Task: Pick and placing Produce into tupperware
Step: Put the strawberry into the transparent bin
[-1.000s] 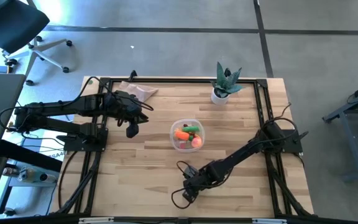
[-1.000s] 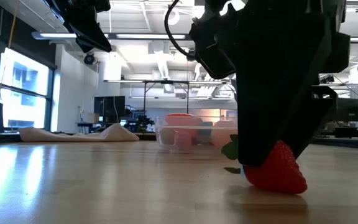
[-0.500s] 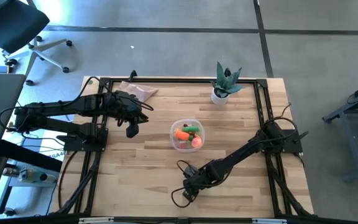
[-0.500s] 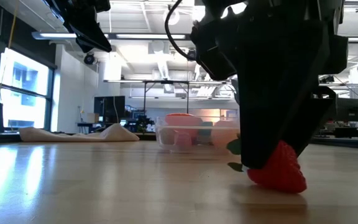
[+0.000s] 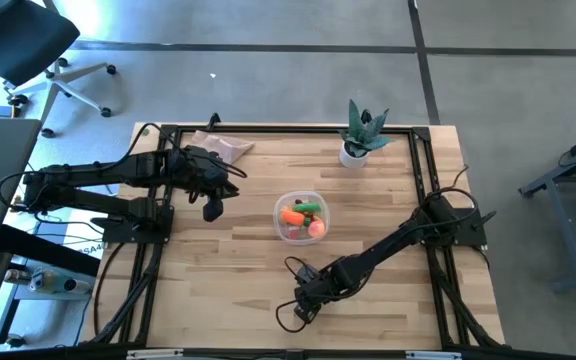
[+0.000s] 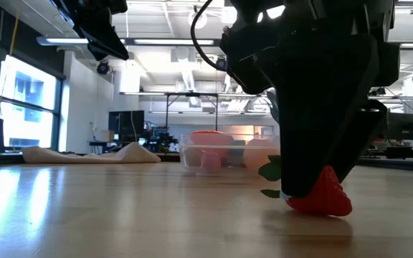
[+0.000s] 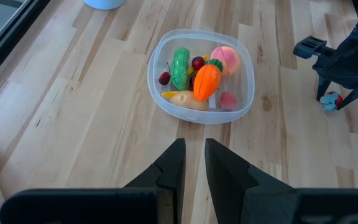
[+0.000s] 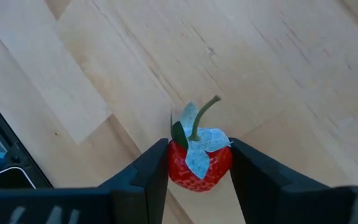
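My right gripper [image 5: 308,295] is low over the near middle of the table, shut on a red strawberry [image 8: 199,167] with a green leafy top. The strawberry also shows in the low view [image 6: 321,199]. The tupperware [image 5: 299,216], a clear square container with rounded corners, stands at the table's centre. It holds an orange carrot [image 7: 206,82], a green piece [image 7: 180,67], a peach ball [image 7: 227,59] and other small pieces. My left gripper [image 7: 193,163] hovers to the left of the tupperware, shut and holding nothing. My right gripper pinches the strawberry's two red flanks [image 8: 178,169] between its two fingers [image 8: 146,174]. The fingers come from above, pointing down. The leafy stem end [image 8: 197,140] faces up toward the wrist. The lower side [image 6: 320,212] is at the table top; whether it rests there, I cannot tell.
A spiky green plant in a white pot [image 5: 364,133] stands near the far edge, right of centre. A beige cloth [image 5: 218,147] lies at the far left corner. A black frame [image 5: 288,129] runs round the table. Bare wood lies between the tupperware and the right gripper.
The strawberry has shifted a little between the right gripper's fingers, and its lower edge sits slightly higher against the table than before. Both arms have otherwise kept their places.
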Controlling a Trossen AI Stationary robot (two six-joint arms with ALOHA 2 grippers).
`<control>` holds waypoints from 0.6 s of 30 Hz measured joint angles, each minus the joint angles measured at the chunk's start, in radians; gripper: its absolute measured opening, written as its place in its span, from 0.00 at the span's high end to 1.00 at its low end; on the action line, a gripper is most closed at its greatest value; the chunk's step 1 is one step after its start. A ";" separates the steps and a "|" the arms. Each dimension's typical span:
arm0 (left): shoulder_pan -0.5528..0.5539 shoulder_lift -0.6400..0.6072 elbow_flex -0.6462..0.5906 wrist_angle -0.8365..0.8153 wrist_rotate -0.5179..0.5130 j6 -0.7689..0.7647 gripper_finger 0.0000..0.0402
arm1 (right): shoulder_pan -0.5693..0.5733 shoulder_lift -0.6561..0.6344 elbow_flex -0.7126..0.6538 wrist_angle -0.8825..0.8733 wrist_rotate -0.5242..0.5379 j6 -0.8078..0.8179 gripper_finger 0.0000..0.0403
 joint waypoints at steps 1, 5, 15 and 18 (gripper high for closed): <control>0.000 0.000 0.000 0.000 0.000 0.000 0.87 | 0.000 0.000 0.000 0.000 0.000 -0.001 0.65; 0.000 0.000 0.000 0.000 0.000 0.000 0.87 | 0.000 0.000 0.000 0.002 -0.002 -0.005 0.65; 0.000 0.000 0.000 0.000 0.000 0.000 0.87 | -0.001 -0.034 0.027 0.007 -0.006 -0.117 0.65; 0.000 0.000 0.000 0.000 0.000 0.000 0.87 | -0.009 -0.075 0.091 -0.024 -0.002 -0.208 0.65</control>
